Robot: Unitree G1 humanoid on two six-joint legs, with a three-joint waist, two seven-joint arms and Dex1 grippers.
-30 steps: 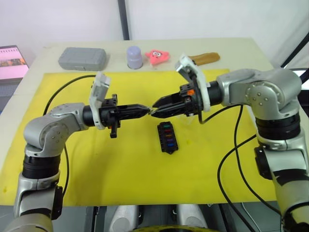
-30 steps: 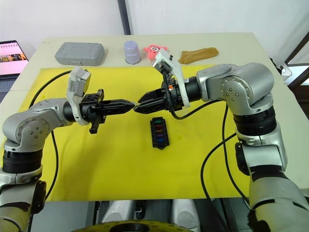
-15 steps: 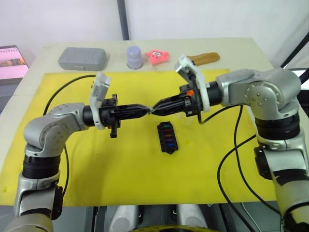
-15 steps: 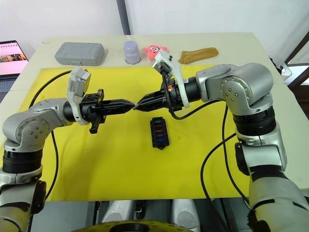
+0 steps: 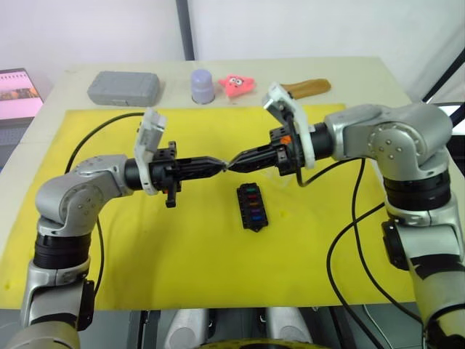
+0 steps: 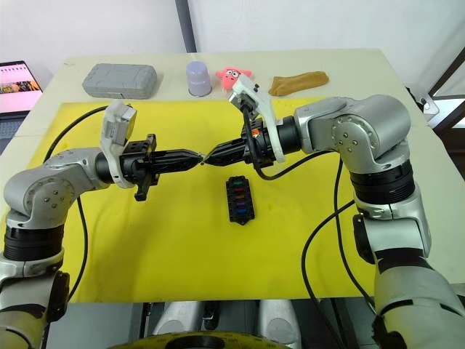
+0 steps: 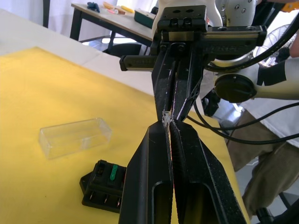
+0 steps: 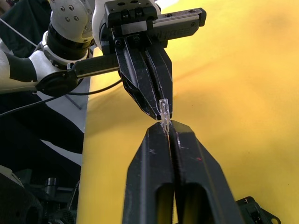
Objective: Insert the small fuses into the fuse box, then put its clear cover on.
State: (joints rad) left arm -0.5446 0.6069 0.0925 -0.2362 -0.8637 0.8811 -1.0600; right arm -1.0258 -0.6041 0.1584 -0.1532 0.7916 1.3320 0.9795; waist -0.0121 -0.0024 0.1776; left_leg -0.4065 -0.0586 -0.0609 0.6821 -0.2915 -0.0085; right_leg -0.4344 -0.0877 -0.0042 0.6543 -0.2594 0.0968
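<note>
**Two grippers meet tip to tip over a small clear fuse**

The left gripper (image 5: 212,163) and the right gripper (image 5: 238,161) point at each other above the yellow mat (image 5: 145,240), and their tips almost touch. Between them is one tiny, nearly colourless fuse (image 8: 164,108). In the right wrist view the fingers of the right gripper are pressed together on the lower end of this fuse, and the left gripper's narrow tips are at its upper end. In the left wrist view the left gripper's fingers are also closed together, with the fuse (image 7: 166,118) just at their tips.

The fuse box (image 5: 251,206) lies on the mat, near and a little below the grippers in the head view, with coloured fuses (image 6: 237,198) in its slots. The clear cover (image 7: 74,137) rests on the mat just beside the fuse box, apart from it.

At the far edge of the surface (image 5: 363,73) stand a grey case (image 5: 124,87), a lilac cup (image 5: 203,86), a pink toy (image 5: 237,85) and a brown object (image 5: 309,88).
</note>
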